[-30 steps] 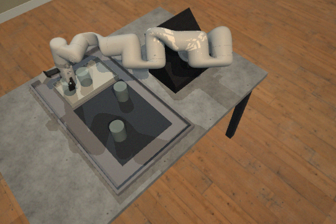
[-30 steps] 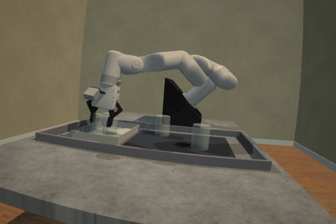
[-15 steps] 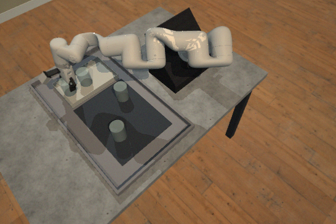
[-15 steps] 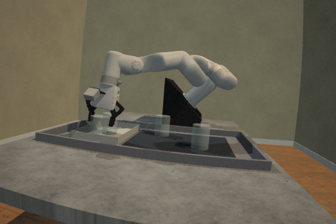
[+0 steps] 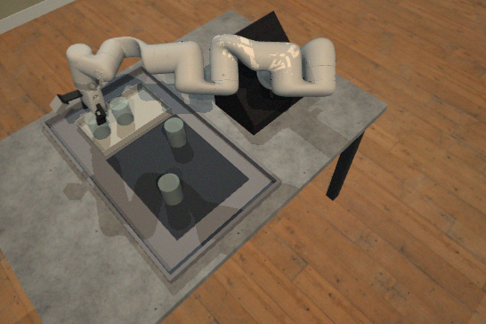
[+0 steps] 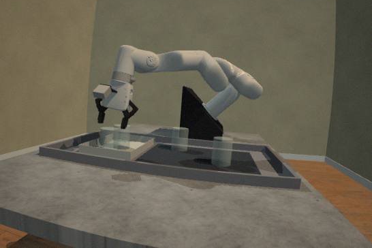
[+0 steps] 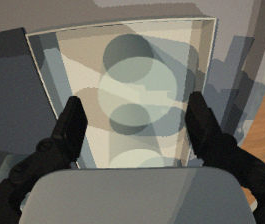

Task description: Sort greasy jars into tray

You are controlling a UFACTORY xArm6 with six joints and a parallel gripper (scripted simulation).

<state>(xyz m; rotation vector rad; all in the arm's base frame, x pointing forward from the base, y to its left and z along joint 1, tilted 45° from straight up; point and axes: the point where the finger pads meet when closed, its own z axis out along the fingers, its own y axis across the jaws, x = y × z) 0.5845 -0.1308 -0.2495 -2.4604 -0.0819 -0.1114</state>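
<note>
My gripper (image 5: 99, 118) (image 6: 112, 122) (image 7: 135, 107) is open and empty just above the far-end jar in the cream tray (image 5: 137, 133) (image 6: 102, 152) (image 7: 203, 60). That jar (image 5: 101, 129) (image 6: 107, 137) stands upright on the tray floor. A second jar (image 5: 122, 111) (image 6: 123, 136) stands upright beside it in the tray, with a small gap. A third jar (image 5: 175, 132) (image 6: 180, 139) stands on the dark mat (image 5: 214, 177) (image 6: 160, 156) (image 7: 13, 100), towards the arm base. A fourth jar (image 5: 171, 190) (image 6: 222, 151) stands on the mat farther from the tray. Grease cannot be seen.
A low grey rim (image 5: 224, 230) (image 6: 170, 171) surrounds the tray and mat on the table. The tray sits right beside the mat's edge. The black wedge base (image 5: 255, 112) (image 6: 199, 122) of the arm stands outside the rim. The arm stretches above the far rim.
</note>
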